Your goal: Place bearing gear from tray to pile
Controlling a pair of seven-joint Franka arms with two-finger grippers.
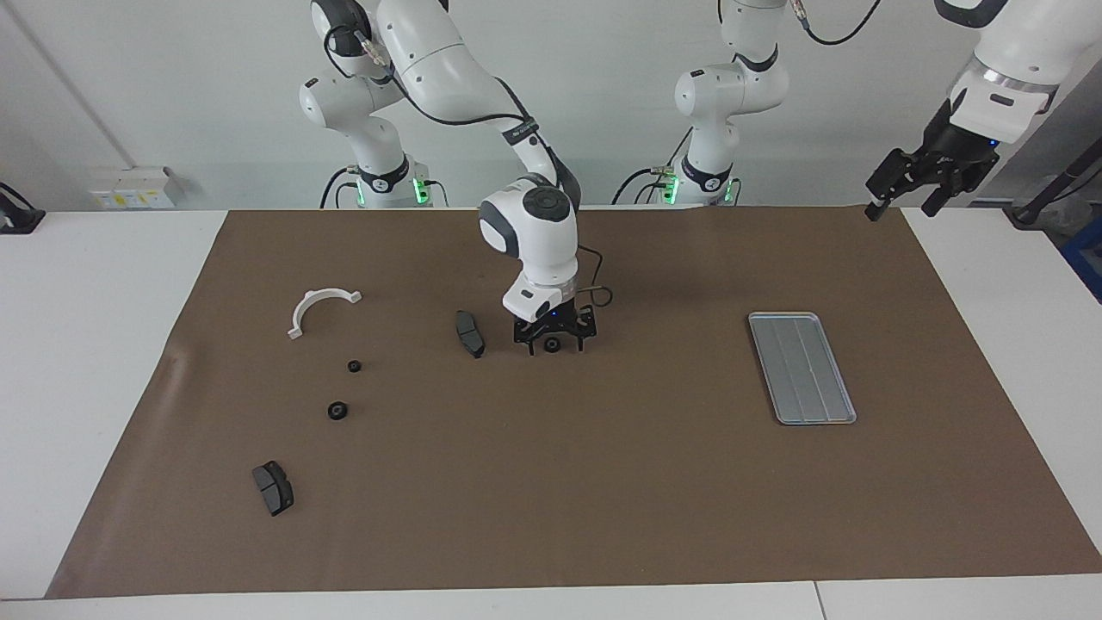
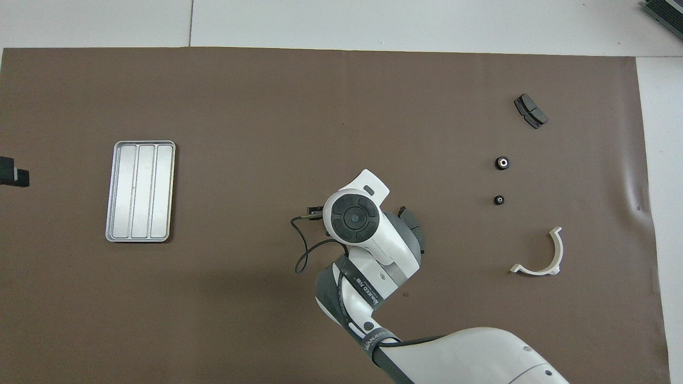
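Note:
The silver tray (image 1: 801, 367) (image 2: 140, 190) lies bare on the brown mat toward the left arm's end. One small black bearing gear (image 1: 552, 346) sits on the mat mid-table. My right gripper (image 1: 554, 341) is down at it, open, one finger on each side. In the overhead view the right wrist (image 2: 353, 217) hides that gear. The pile is two black gears (image 1: 354, 366) (image 1: 337, 411) (image 2: 498, 200) (image 2: 501, 162) toward the right arm's end. My left gripper (image 1: 900, 200) hangs open and holding nothing, high over the mat's edge at the left arm's end.
A dark brake pad (image 1: 469, 333) lies close beside the right gripper, toward the pile. Another brake pad (image 1: 273, 487) (image 2: 530, 110) lies farther from the robots than the pile. A white curved bracket (image 1: 320, 306) (image 2: 541, 256) lies nearer to the robots than the pile.

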